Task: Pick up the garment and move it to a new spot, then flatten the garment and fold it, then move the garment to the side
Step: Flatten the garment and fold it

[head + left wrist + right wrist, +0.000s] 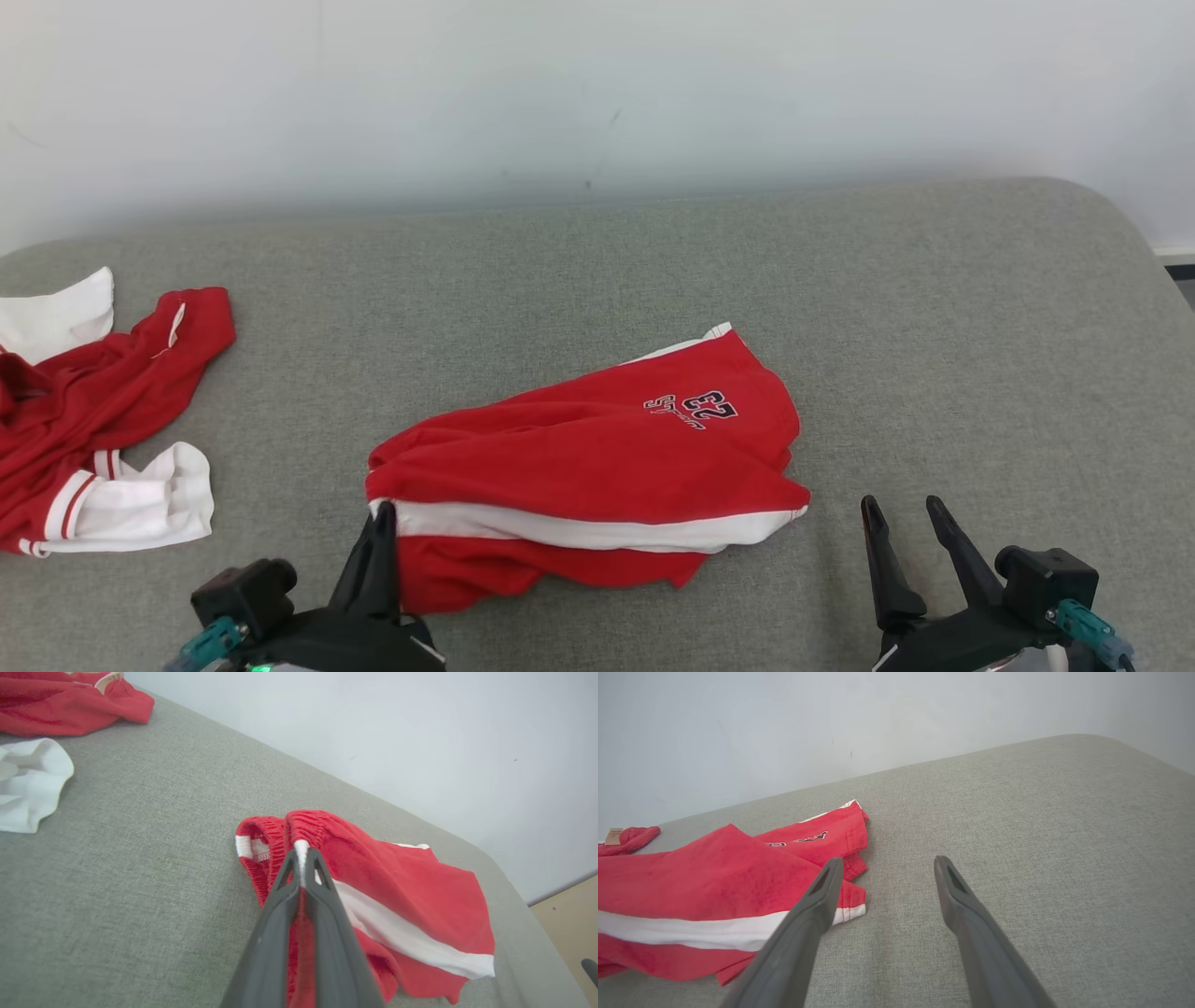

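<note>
Dark jaws of the left gripper [382, 513] [302, 859] are clamped tight on the red shorts [597, 448] [397, 882] [714, 872], pinching the gathered waistband just where the white side stripe [579, 530] [406, 938] ends, at the shorts' near left corner. The right gripper [902, 509] [888, 861] is just right of the shorts' near hem, above bare cloth, with its jaws spread wide and nothing between them. The shorts themselves lie crumpled and partly doubled over in the middle of the desk [560, 280], which is covered in grey woven fabric. Their far right leg shows a dark printed "23" [709, 404]. Well to the left of the shorts, a second red and white garment [84, 401] [70, 704] lies in a loose heap at the desk's edge. Beyond the shorts, past the desk's far edge, a pale wall [597, 93] rises.
</note>
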